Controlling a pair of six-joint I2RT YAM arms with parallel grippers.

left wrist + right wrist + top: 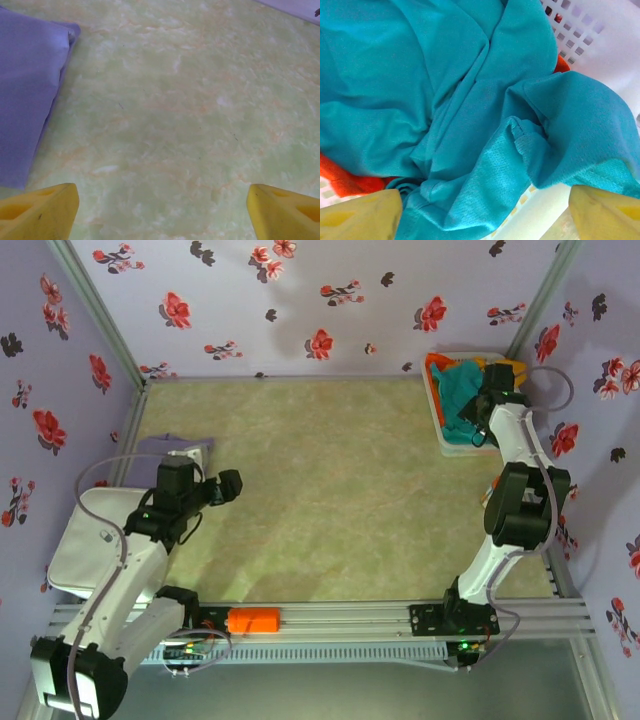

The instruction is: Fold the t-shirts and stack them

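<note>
Left tool [160, 212] open, yellow fingers [40, 207] wide apart over bare bench [190, 115]. Folded lavender t-shirt [25, 90] lies on the bench at far left, clear of the fingers. Right tool [480, 212] open, jaws spread just above crumpled teal t-shirt [445, 100] in white slatted basket [605, 35], far right corner. Orange t-shirt [342, 180] lies under the teal one.

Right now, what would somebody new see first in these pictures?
The bright teal t-shirt, bunched up in the white basket in the far right corner, with the right claw open over it. Next, the lavender t-shirt lying flat on the left side, near the open left claw.
</note>
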